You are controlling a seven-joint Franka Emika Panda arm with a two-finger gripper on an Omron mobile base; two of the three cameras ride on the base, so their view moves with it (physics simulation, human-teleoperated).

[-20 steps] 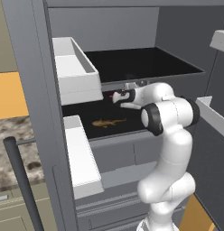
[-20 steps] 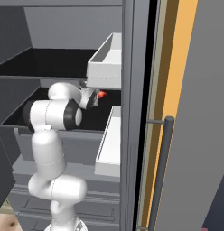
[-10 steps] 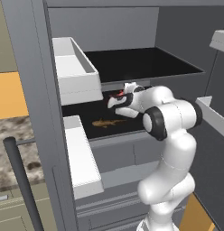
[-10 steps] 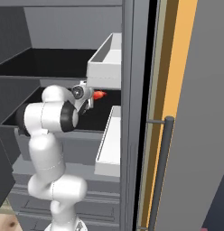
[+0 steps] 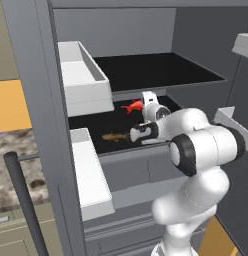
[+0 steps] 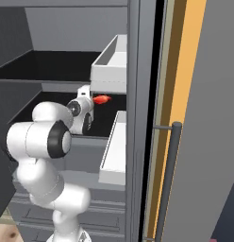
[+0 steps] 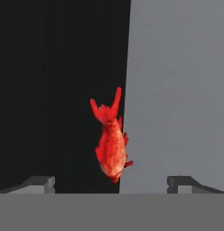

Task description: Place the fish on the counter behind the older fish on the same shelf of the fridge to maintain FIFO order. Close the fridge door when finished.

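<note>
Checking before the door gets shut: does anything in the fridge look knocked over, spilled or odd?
Nothing stands out. The fish is toward the back of the shelf, behind the older fish, which lies flat near the front. The claw is open, its tips clear of the fish. No spills or damage.

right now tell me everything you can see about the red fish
The fish is small, bright red-orange and toy-like, with a forked tail, short fins along its sides and a glossy, mottled body. In the hand view it lies between the pincer fingertips, which stand wide apart and do not touch it, tail pointing away from the hand. In the left base view it sits over the black shelf inside the fridge, farther back than the older fish. It rests on the shelf.
</note>
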